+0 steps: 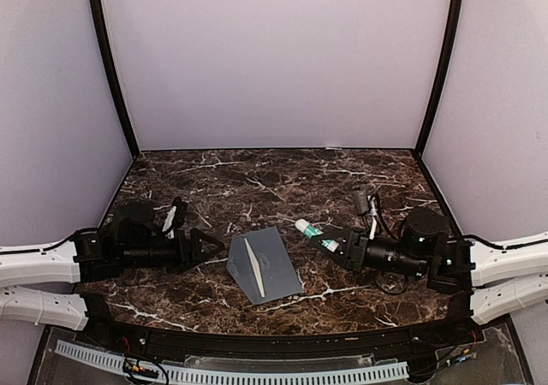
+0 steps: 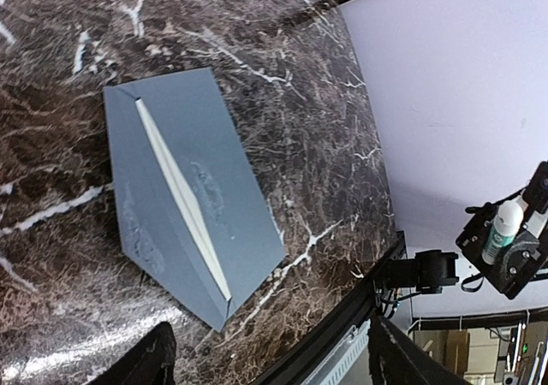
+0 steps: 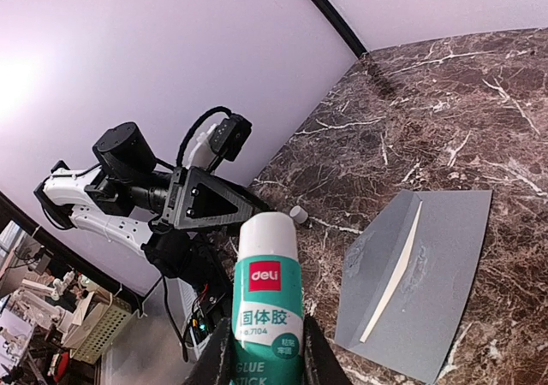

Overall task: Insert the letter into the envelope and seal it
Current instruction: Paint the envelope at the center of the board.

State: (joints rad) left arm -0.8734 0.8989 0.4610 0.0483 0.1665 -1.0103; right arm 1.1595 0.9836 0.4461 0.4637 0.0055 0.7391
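Lying flat: the envelope (image 1: 276,269) rests on the table (image 1: 214,180), between the two grippers.
Long axis: runs from the far side to the near side, with the near end swung a little to the right.
Flap: open and unfolded, its triangular point aimed left, toward the left gripper.
Letter: the letter (image 2: 183,200) is inside the envelope; only a thin cream strip shows along the mouth, from one end of the fold line to the other.
Envelope surface: grey-blue matte paper, a rectangle with a pointed flap, and rough mottled patches on both the flap and the body.
Left gripper: the left gripper (image 1: 208,249) sits just left of the envelope's flap tip, clear of it. Its black fingers (image 2: 141,359) are spread wide with nothing between them.
Right gripper: the right gripper (image 3: 264,364) is to the right of the envelope and apart from it, pinching a glue stick (image 3: 267,308) by its lower body.
Glue stick: a round tube with a white top and a green label carrying a red logo, its top pointing toward the envelope.
Table: dark brown marble pattern with white veins, slightly glossy.
Near edge: a white slotted cable rail (image 1: 231,370) runs on the near side of the envelope.
Room: pale lilac walls (image 1: 274,60) rise beyond the envelope, with black poles (image 1: 111,68) at the corners.
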